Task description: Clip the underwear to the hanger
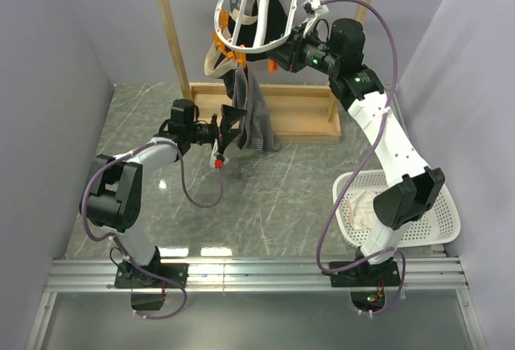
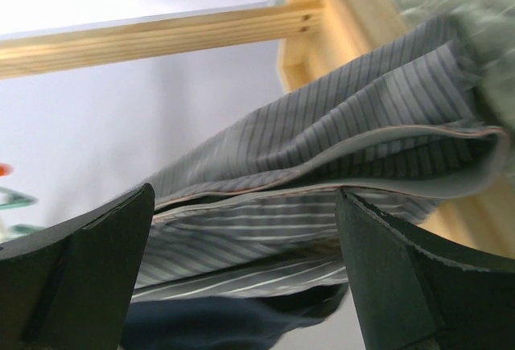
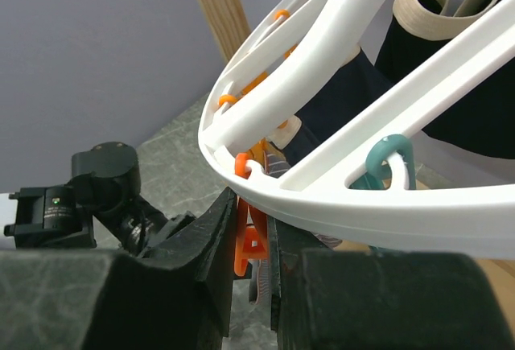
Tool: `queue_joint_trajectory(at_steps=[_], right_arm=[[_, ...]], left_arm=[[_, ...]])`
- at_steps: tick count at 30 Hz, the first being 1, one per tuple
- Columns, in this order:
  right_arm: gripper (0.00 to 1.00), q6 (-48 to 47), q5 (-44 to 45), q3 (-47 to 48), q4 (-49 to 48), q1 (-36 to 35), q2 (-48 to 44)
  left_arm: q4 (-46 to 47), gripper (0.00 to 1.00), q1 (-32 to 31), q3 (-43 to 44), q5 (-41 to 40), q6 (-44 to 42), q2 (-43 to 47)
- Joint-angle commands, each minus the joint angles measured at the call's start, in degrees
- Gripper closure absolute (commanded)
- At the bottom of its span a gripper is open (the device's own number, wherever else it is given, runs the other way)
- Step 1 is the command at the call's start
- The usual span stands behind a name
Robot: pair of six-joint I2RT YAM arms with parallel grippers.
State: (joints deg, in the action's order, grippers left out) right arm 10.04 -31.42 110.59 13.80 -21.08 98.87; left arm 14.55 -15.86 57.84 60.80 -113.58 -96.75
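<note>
The white ring hanger (image 1: 256, 24) hangs on the wooden frame, with orange and teal pins under its rim. The grey striped underwear (image 1: 259, 117) hangs down from the ring's left rim to the frame's base. My left gripper (image 1: 228, 129) is open beside its lower part; in the left wrist view (image 2: 245, 205) the striped fabric (image 2: 322, 149) lies between the spread fingers. My right gripper (image 1: 278, 55) is shut on an orange clothespin (image 3: 256, 245) under the hanger's rim (image 3: 362, 205). Striped fabric shows at that pin; whether the pin grips it I cannot tell.
The wooden frame (image 1: 173, 36) stands at the back on its base board (image 1: 306, 113). A dark garment (image 1: 272, 12) with a cream band hangs inside the ring. A white basket (image 1: 430, 225) with a pinkish-white cloth (image 1: 362, 205) sits at the right.
</note>
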Motion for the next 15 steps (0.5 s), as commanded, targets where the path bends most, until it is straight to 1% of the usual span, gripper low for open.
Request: queue_joint_trajectory(at_steps=[1, 5, 15], right_arm=[[1.00, 0.68, -1.19, 2.79, -1.85, 0.25, 0.89], [1.00, 1.29, -1.45, 3.14, -1.85, 0.60, 1.15], [1.00, 1.65, -1.89, 2.97, -1.67, 0.78, 1.15]], left_arm=[[-12.16, 0.01, -0.49, 4.03, 3.19, -33.80, -1.25], [-13.58, 0.02, -1.37, 5.08, 1.09, -33.99, -1.77], [-13.05, 0.02, -3.39, 6.40, -1.38, -34.08, -3.53]])
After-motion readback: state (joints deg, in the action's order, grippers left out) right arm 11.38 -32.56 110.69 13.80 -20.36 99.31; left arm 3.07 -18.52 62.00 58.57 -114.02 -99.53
